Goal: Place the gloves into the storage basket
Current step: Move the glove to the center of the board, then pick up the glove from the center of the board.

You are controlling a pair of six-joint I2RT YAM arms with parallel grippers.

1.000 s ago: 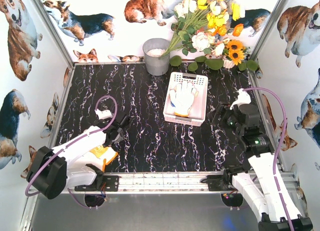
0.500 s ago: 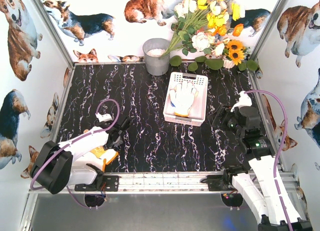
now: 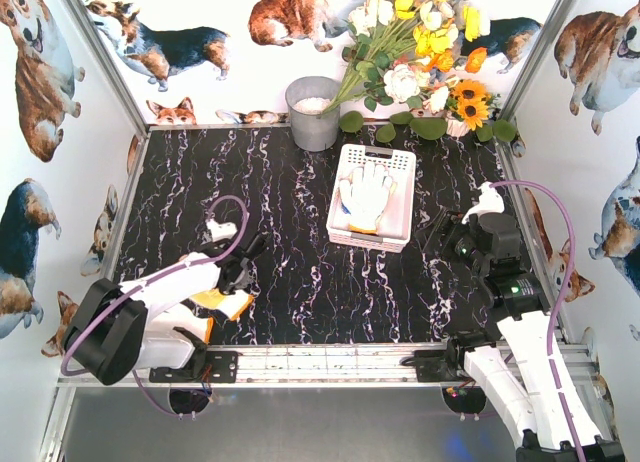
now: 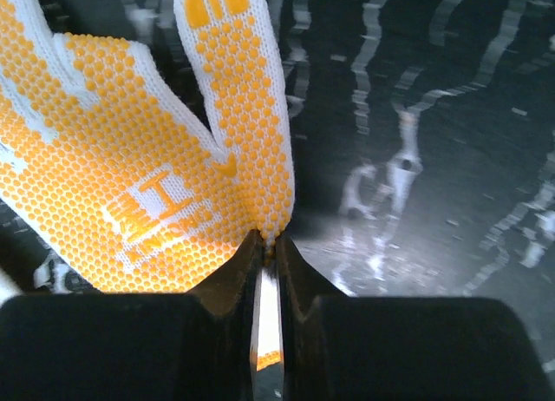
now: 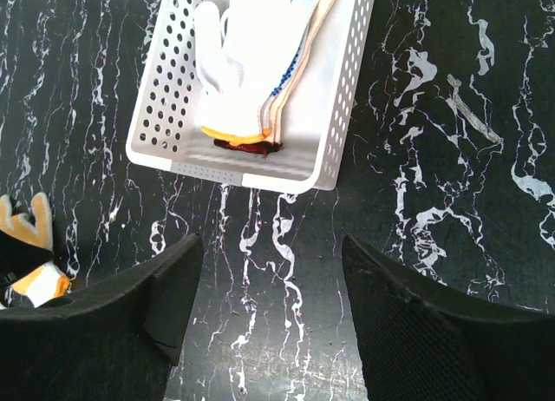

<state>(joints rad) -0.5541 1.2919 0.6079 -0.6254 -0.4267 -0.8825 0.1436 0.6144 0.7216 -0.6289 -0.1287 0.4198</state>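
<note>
While the left gripper (image 4: 267,242) clamps the edge of the orange-dotted glove (image 4: 130,158) at the near left of the table (image 3: 300,202), the right gripper (image 5: 270,255) hangs spread, grasping nothing. The storage basket (image 5: 165,97) (white, perforated) holds a stack of gloves (image 5: 251,45), a white one uppermost.

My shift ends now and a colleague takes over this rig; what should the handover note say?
Left tool: shut on the edge of the orange-dotted glove, at the near left of the table.
Right tool: open, empty, right of the storage basket.
Done: stacked gloves lie in the basket.
To do: carry the held glove to the basket and release it.
</note>
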